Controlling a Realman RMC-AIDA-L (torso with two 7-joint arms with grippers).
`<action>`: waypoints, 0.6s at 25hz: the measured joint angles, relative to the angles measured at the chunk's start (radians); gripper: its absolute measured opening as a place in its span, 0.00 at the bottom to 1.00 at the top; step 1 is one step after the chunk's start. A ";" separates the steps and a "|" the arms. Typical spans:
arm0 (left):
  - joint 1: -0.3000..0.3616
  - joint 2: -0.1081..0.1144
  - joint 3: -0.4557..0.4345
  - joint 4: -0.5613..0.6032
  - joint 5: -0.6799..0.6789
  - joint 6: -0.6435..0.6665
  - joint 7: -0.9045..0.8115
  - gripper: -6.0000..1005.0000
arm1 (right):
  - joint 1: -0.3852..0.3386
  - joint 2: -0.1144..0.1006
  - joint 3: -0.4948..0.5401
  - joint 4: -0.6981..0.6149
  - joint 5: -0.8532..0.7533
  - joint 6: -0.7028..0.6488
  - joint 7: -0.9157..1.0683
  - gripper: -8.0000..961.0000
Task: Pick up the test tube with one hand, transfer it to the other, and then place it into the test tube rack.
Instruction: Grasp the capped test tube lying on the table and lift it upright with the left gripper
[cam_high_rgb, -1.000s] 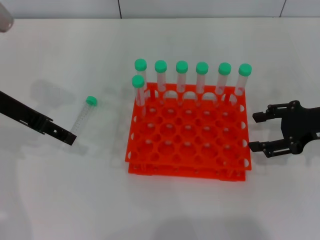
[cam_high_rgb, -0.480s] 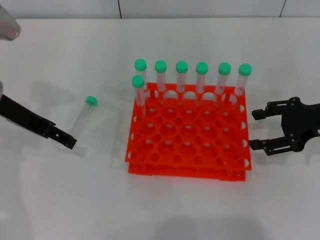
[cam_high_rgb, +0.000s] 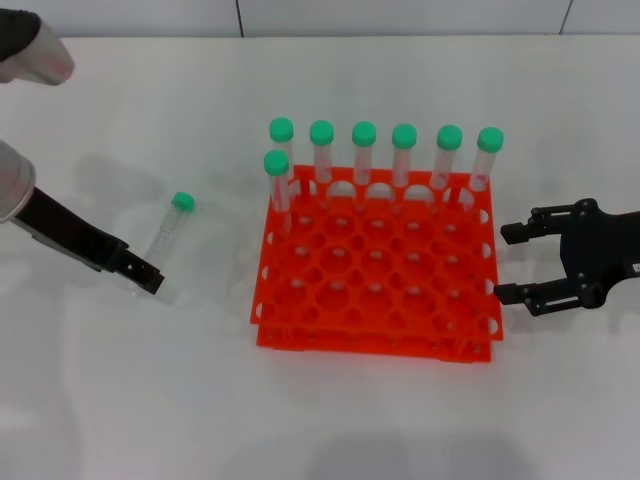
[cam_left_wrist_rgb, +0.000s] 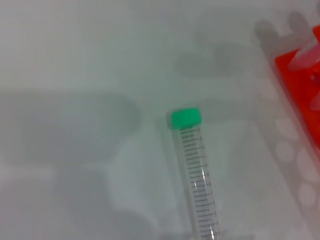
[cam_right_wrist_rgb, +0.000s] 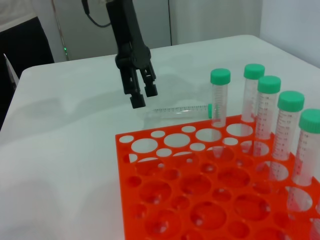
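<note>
The test tube (cam_high_rgb: 168, 230) lies flat on the white table left of the rack, its green cap pointing away from me. It also shows in the left wrist view (cam_left_wrist_rgb: 196, 175) and in the right wrist view (cam_right_wrist_rgb: 180, 110). My left gripper (cam_high_rgb: 148, 277) hovers just beside the tube's clear lower end, apart from it; it also shows in the right wrist view (cam_right_wrist_rgb: 142, 97). The orange-red test tube rack (cam_high_rgb: 370, 345) stands at the table's middle. My right gripper (cam_high_rgb: 505, 262) is open and empty just right of the rack.
Several green-capped tubes (cam_high_rgb: 363, 150) stand upright in the rack's far row and its far left corner; they also show in the right wrist view (cam_right_wrist_rgb: 270, 110). The rack's (cam_right_wrist_rgb: 172, 167) nearer holes hold nothing. White table surrounds the rack.
My left gripper has shifted slightly right toward the tube's lower end, and more of its arm has come into view. The tube and the right gripper have barely moved.
</note>
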 joint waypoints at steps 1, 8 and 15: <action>-0.004 0.000 0.000 -0.012 0.000 -0.006 -0.001 0.78 | 0.000 0.001 0.000 0.000 0.000 0.000 -0.001 0.79; -0.037 -0.003 -0.001 -0.078 0.006 -0.025 -0.003 0.76 | -0.002 0.001 -0.001 0.001 0.000 0.000 -0.002 0.79; -0.040 -0.004 -0.001 -0.080 0.008 -0.036 -0.010 0.74 | -0.001 0.003 0.001 0.001 0.005 -0.005 -0.011 0.79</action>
